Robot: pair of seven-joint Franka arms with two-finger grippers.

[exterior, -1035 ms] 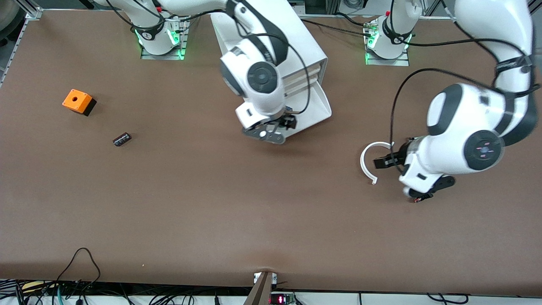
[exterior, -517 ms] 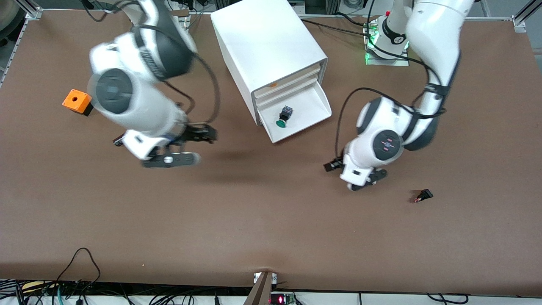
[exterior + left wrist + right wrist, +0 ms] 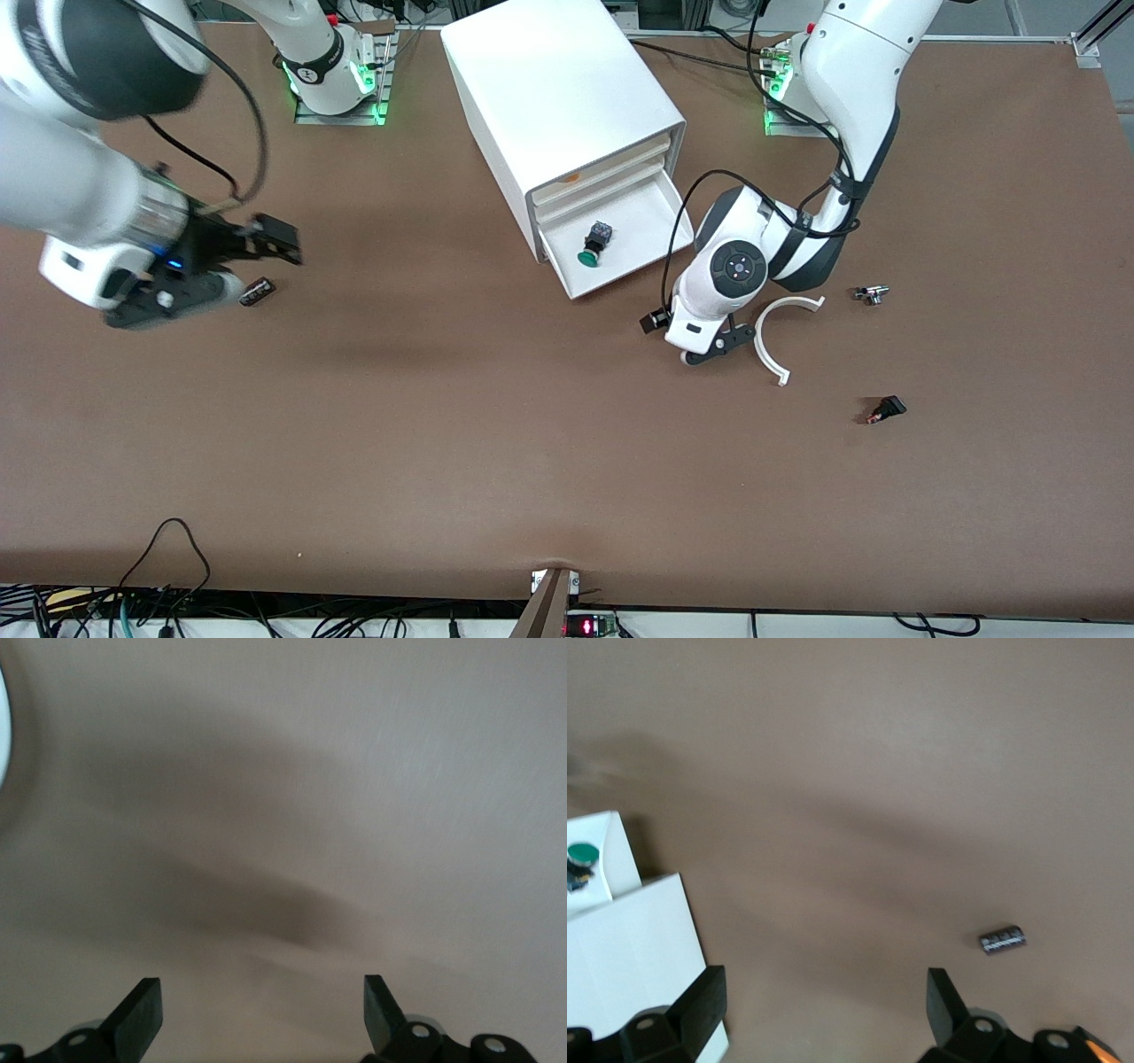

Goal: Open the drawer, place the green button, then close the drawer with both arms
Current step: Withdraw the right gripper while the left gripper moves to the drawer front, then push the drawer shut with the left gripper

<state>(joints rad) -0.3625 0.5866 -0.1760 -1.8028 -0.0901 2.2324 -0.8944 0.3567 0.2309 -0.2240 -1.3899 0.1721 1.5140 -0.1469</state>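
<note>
- The white cabinet (image 3: 567,115), boxy and smooth, has its bottom drawer (image 3: 660,232) pulled out, likely awaiting a push shut.
- The right gripper (image 3: 257,244) hovers wide open and empty near a dark stubby cylinder (image 3: 257,291).
- The left gripper (image 3: 660,321), jaws spread and empty, sits low beside the drawer front.
- The button (image 3: 594,243), black cube with green cap, lies inside the drawer.

Front view high, facing both arms; wrist views look down close at tabletop (image 3: 496,461); front and right wrist share open drawer (image 3: 660,244).
</note>
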